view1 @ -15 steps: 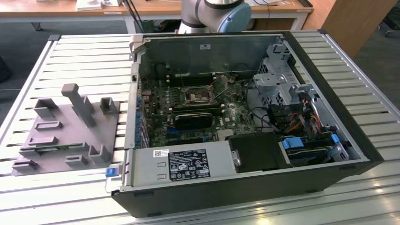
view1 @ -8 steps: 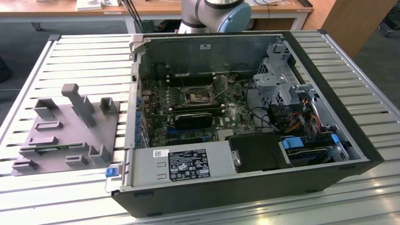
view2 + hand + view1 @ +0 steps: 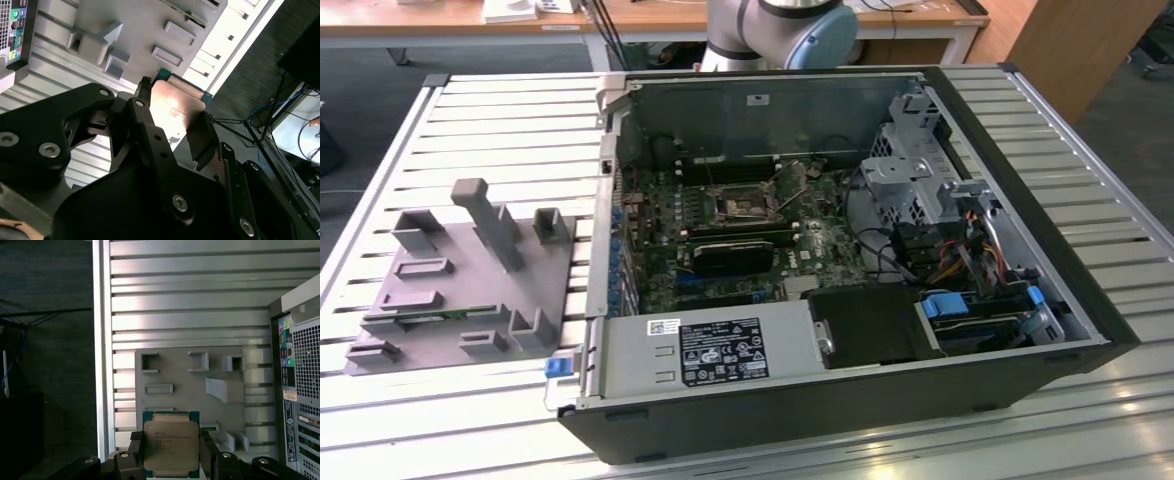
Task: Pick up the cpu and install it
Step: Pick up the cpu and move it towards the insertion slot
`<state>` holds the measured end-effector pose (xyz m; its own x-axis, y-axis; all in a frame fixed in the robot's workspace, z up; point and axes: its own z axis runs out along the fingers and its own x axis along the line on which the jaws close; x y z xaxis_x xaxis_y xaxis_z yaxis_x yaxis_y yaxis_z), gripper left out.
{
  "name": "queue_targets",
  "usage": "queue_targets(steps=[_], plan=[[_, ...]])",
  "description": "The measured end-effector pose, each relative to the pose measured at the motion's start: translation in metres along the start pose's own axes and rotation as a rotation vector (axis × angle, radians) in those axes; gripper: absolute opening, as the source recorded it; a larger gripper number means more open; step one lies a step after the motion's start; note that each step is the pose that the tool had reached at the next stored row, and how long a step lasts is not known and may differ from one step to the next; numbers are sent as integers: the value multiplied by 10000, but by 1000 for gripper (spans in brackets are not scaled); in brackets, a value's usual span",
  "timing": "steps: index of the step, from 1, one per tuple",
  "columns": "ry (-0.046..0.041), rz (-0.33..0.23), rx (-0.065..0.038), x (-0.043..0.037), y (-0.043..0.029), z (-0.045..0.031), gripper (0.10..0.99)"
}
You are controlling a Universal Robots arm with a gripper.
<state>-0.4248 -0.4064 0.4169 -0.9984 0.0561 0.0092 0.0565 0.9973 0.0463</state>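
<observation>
— While the cpu (image 3: 171,449) is in the grasp, where exactly does it sit?

— Between the two fingers (image 3: 207,452) of the gripper (image 3: 171,451), held by opposite edges, metal top plate facing the first wrist camera. In the second wrist view the same plate (image 3: 175,112) shows between the dark fingers (image 3: 145,125), gripper (image 3: 170,120) clenched on it. It appears to hang over the near edge of the grey fixture tray (image 3: 180,370), with the slatted aluminium table (image 3: 190,290) beyond; whether it touches the tray I cannot tell.

— And the destination?

— The exterior view shows the open computer case (image 3: 854,400) lying on the table (image 3: 1067,130), to the exterior view's right of the tray (image 3: 454,290). The cpu socket (image 3: 744,203) sits on the motherboard (image 3: 720,240), just beside a long black card (image 3: 740,255). Chip and socket are well apart. Whether the socket's frame is fully open, I cannot tell.

— Risks noted?

— Three, by my judgement. First, the hold is on thin edges only, so a jolt could let the chip slide or tilt between the fingers. Second, a tilted or wrongly turned chip set into the socket could bend contacts. Third, the case wall and the loose cables (image 3: 881,240) near the socket crowd the approach; a brush against either could knock the chip askew.
</observation>
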Motion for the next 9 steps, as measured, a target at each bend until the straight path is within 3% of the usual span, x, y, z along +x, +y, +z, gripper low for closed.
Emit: queue_targets(steps=[9], plan=[[3,0,-50,-149,9,-1,537]])
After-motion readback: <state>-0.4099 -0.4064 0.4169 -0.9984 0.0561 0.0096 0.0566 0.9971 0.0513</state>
